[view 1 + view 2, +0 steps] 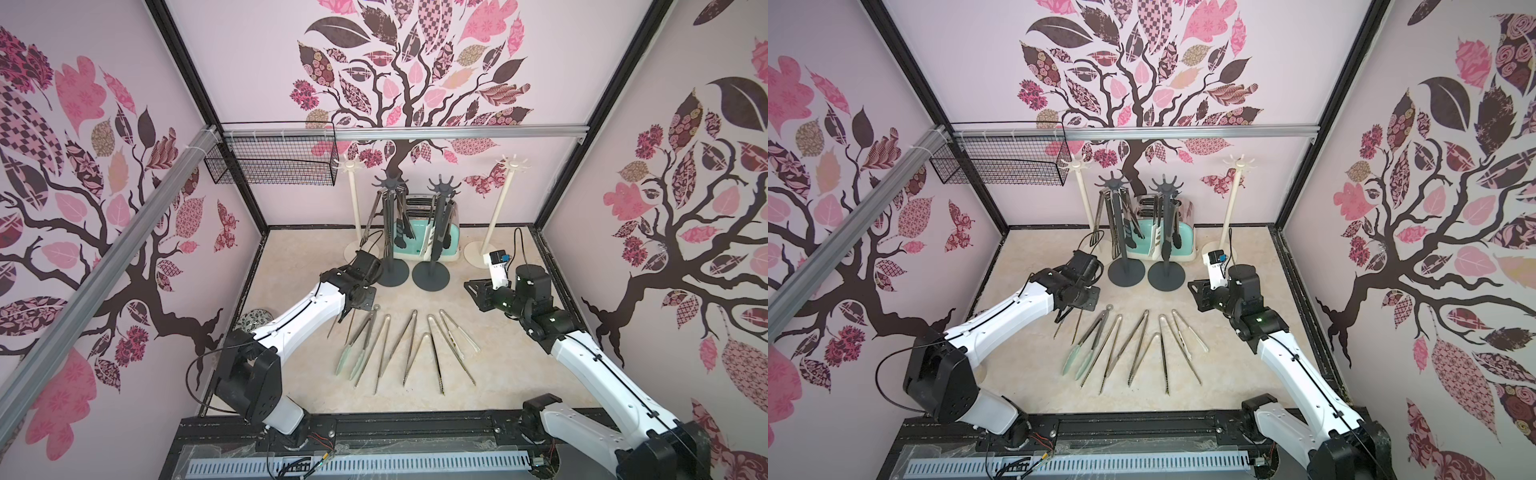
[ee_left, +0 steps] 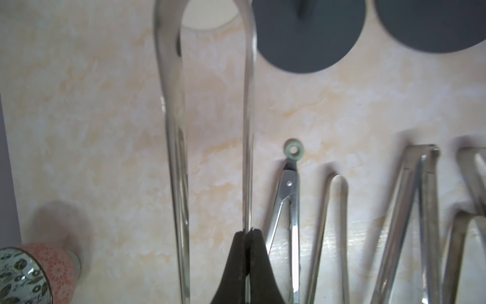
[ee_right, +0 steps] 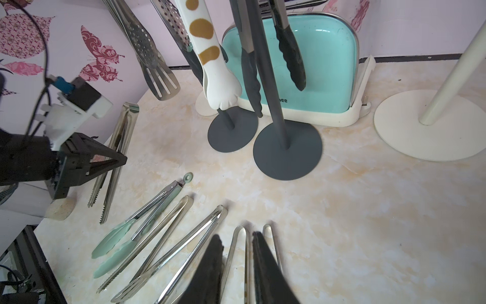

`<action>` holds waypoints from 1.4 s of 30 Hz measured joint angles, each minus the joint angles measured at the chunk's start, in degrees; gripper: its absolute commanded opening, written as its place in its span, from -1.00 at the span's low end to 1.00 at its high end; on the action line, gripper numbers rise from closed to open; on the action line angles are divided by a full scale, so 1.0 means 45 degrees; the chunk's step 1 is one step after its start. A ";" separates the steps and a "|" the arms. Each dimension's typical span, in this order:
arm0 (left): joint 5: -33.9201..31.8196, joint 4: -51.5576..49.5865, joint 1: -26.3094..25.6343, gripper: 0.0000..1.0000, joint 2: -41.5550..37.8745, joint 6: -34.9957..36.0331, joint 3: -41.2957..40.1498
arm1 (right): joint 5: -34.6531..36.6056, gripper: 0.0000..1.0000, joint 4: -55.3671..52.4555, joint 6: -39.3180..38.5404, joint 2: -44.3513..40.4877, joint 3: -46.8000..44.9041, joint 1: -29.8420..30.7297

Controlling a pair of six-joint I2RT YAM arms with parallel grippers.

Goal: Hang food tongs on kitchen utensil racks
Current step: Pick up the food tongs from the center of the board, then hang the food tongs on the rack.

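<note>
Cream marbled tabletop (image 1: 498, 353) inside pink tree-decal walls (image 1: 415, 83); mint toaster (image 3: 315, 65) far centre, partial lettering "hee"; left gripper (image 2: 246, 234) pinches one arm of steel tongs (image 2: 247, 105) left of the loose tongs row (image 3: 218, 212); right gripper (image 3: 238, 237) slightly parted, empty, right of dark grey racks (image 1: 431, 275).

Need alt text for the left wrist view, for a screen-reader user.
The left gripper is shut on one arm of bare steel tongs, over a marbled table. More tongs lie on it, including a mint ring-ended pair, near two dark grey rack bases; a patterned cup stands apart.
</note>
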 measured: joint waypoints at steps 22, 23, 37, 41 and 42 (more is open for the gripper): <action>-0.0325 0.4405 -0.3759 -1.00 -0.0437 0.0379 0.1914 | 0.0826 -0.52 -0.0117 -0.0039 0.0277 0.0000 0.0000; -0.0175 0.4478 -0.3759 -1.00 -0.0262 0.0423 0.2225 | 0.0869 -0.52 -0.0117 -0.0039 0.0277 0.0000 0.0000; 0.0787 0.3109 -0.3759 -1.00 0.2322 0.0695 0.7849 | 0.1345 -0.52 -0.0121 -0.0039 0.0481 0.0000 0.0000; 0.0816 0.2516 -0.3759 -1.00 0.3332 0.0826 0.9092 | 0.1370 -0.52 -0.0121 -0.0039 0.0481 0.0000 0.0000; 0.0782 0.2395 -0.3759 -1.00 0.3575 0.0865 0.9345 | 0.1384 -0.52 -0.0121 -0.0039 0.0481 0.0000 0.0000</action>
